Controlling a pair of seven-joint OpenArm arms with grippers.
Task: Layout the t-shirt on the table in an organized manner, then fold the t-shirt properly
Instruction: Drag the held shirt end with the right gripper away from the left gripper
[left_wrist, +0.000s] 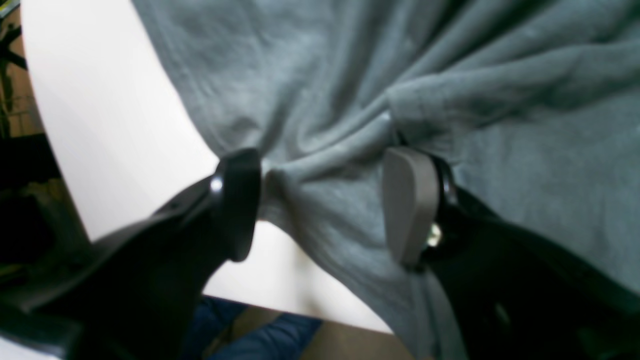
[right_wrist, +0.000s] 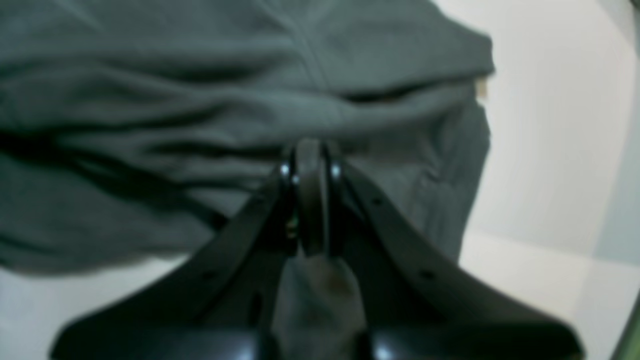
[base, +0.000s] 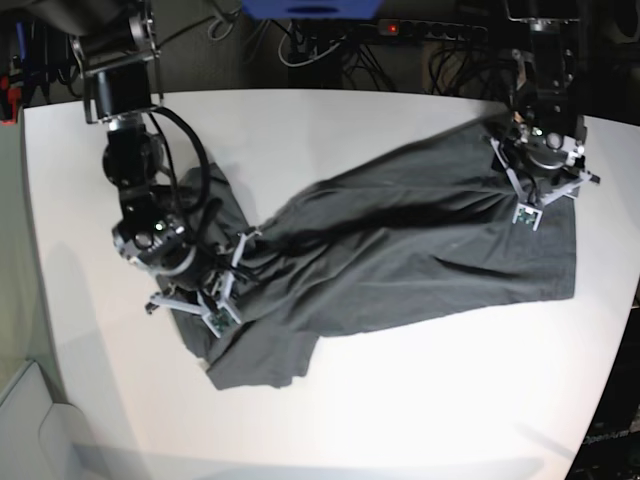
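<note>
The dark grey t-shirt (base: 400, 250) lies crumpled and stretched slantwise across the white table (base: 350, 400), from the front left to the back right. My right gripper (base: 205, 290) sits at its left end. In the right wrist view, my right gripper (right_wrist: 310, 170) is shut on a bunch of the t-shirt (right_wrist: 150, 125), and cloth shows between the fingers behind the tips. My left gripper (base: 540, 165) is at the shirt's back right corner. Seen from the left wrist, the left gripper (left_wrist: 325, 200) stands open over a wrinkled fold of the t-shirt (left_wrist: 350, 75), both pads above the cloth.
Cables and a power strip (base: 430, 30) run behind the table's far edge. The table's rounded edge (left_wrist: 300, 310) passes just below my left gripper, with blue fabric (left_wrist: 270, 340) beneath it. A small pale label (right_wrist: 481, 89) shows at the shirt's edge.
</note>
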